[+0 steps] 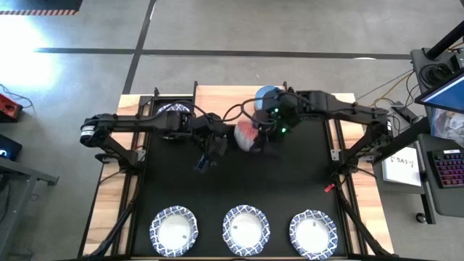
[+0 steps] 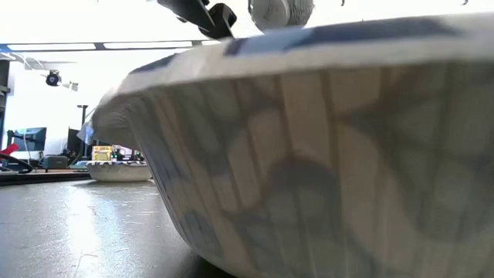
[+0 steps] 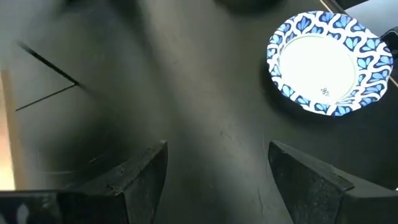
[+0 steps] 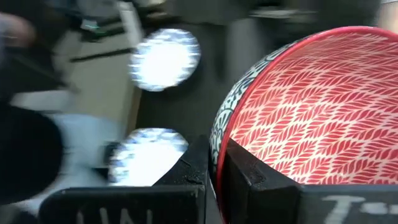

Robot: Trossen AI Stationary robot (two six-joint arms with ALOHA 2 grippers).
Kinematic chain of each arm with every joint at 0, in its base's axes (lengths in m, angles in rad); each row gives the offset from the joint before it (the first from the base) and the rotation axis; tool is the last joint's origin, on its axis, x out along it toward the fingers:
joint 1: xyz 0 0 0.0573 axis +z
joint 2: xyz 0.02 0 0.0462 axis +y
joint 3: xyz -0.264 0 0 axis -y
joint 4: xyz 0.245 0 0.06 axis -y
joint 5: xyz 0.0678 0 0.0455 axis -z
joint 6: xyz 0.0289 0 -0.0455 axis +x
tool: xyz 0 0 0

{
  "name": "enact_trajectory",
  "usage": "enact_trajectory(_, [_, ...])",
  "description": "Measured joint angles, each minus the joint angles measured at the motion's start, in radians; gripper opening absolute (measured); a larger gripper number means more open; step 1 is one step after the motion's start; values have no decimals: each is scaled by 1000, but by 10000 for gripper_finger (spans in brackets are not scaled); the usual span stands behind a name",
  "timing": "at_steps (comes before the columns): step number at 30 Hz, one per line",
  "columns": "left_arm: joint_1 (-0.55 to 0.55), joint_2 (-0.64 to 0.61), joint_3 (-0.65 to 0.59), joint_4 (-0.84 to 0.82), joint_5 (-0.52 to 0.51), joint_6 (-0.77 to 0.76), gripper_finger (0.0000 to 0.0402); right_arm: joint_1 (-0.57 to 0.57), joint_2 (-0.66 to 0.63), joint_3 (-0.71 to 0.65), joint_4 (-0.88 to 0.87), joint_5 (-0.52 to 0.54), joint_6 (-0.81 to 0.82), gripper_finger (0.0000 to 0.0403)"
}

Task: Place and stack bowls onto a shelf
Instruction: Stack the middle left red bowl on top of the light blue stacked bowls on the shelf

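The red bowl [image 1: 246, 135], red leaf pattern inside and dark blue pattern outside, is in my right gripper [image 4: 216, 146], which is shut on it over the far middle of the black mat. My left gripper [image 3: 217, 146] is open and holds nothing, just left of it over the mat [image 1: 210, 154]. A blue bowl [image 1: 268, 94] stands at the far edge. One white blue-rimmed bowl [image 1: 172, 110] lies under the left arm. Three more [image 1: 174, 230] [image 1: 246, 228] [image 1: 313, 232] rest along the near edge. I cannot make out the shelf or the other small bowls. My right gripper pinches the red bowl's rim [image 4: 219, 163], one finger inside [image 4: 261, 180] against the red pattern and one outside [image 4: 186, 168] on the dark blue wall. In the high view the bowl shows at the gripper's left side, apparently tilted. Whether it is lifted clear, I cannot tell.
The low view is almost filled by a near white bowl [image 2: 324, 147], with another bowl [image 2: 120, 170] farther off on the mat. Bare black mat [image 1: 290, 181] lies between the grippers and the near row. A keyboard and papers sit on a stand to the right, off the table.
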Motion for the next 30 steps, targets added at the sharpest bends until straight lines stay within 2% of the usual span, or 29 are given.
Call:
enact_trajectory(7, [14,0,0,-4,-19,6,260,-23,0,112,-167,367,-125,14])
enact_trajectory(12, [18,1,0,-3,-34,6,260,-62,1,78,-196,524,-165,14])
enact_trajectory(17, [18,1,0,-6,-42,2,260,-137,3,1,-199,554,-165,13])
enact_trajectory(21, [19,1,0,-19,-43,-1,260,-192,3,-36,-199,622,-157,13])
enact_trajectory(28, [25,2,0,-25,-49,0,260,-227,3,-48,-185,608,-166,13])
enact_trajectory(30, [27,2,0,-26,-49,1,260,-229,3,-49,-177,561,-158,13])
